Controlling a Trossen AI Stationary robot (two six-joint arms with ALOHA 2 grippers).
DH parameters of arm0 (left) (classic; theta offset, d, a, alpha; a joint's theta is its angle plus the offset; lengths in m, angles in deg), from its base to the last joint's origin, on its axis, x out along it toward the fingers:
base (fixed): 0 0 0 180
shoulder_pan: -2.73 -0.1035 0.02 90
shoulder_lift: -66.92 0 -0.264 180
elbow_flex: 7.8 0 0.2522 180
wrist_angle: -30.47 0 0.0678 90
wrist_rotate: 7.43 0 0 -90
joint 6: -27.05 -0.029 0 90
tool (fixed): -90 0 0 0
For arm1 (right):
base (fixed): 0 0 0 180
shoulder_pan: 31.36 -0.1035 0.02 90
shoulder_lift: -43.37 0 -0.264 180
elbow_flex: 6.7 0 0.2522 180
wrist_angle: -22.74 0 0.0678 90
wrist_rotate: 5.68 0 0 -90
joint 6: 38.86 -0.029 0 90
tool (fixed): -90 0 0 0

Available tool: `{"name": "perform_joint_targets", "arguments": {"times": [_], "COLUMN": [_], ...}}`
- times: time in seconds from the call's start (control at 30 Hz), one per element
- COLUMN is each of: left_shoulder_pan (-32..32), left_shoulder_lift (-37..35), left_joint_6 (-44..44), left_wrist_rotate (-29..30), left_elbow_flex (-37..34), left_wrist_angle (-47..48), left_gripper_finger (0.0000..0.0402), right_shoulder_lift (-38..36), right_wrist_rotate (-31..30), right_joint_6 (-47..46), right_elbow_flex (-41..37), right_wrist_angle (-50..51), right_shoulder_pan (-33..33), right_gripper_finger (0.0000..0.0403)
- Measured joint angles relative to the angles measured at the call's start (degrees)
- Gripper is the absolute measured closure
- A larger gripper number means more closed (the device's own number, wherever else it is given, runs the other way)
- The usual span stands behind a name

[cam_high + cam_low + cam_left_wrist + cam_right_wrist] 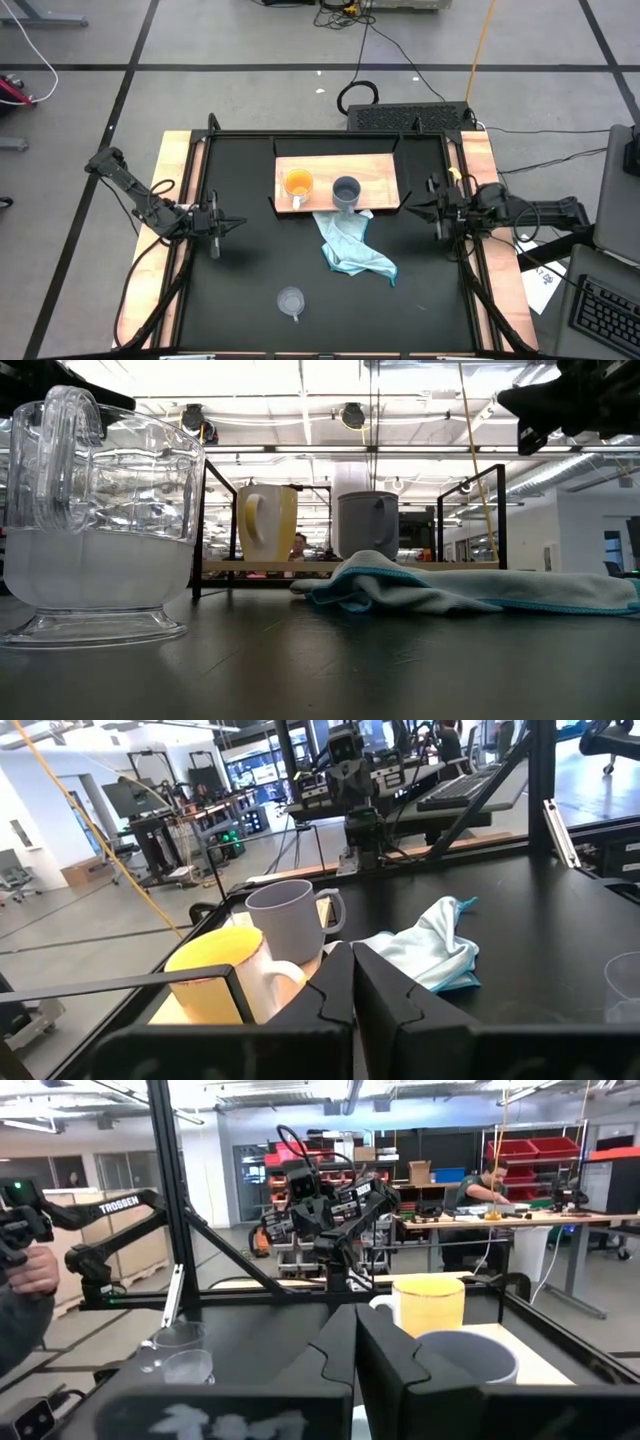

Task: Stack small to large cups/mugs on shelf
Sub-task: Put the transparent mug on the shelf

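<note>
An orange mug (298, 183) with a white handle and a grey-blue mug (346, 192) stand upright side by side on the wooden shelf (380, 170) at the table's far middle. A clear glass cup (291, 301) stands on the black table near its front edge. It looms large at the left of the low view (95, 510). My left gripper (235, 224) hangs shut over the table's left side, left of the shelf. My right gripper (425, 208) hangs shut at the shelf's right end. Neither holds anything. Both wrist views show shut fingers, the left (352, 960) and the right (355, 1320).
A light blue cloth (355, 250) lies crumpled on the table just in front of the shelf, below the grey-blue mug. Black frame posts (203, 525) stand at the shelf's ends. A person's hand (30, 1270) shows beyond the table. Bare table lies either side of the glass cup.
</note>
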Motion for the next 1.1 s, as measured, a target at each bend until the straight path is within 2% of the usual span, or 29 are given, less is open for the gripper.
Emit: {"name": "perform_joint_targets", "arguments": {"times": [0.33, 1.1], "left_shoulder_pan": [0.0, 0.0], "left_shoulder_lift": [0.0, 0.1], "left_joint_6": [0.0, 1.9], "left_wrist_rotate": [0.0, 0.0], "left_elbow_flex": [0.0, 0.0], "left_wrist_angle": [-0.5, 0.2], "left_gripper_finger": [0.0399, 0.0399], "right_shoulder_lift": [-2.3, -2.5], "right_wrist_rotate": [0.0, 0.1], "right_joint_6": [1.1, 2.2], "right_elbow_flex": [-3.2, -3.5], "right_wrist_angle": [0.9, 3.5], "right_shoulder_pan": [0.0, 0.0], "right_gripper_finger": [0.0403, 0.0403]}}
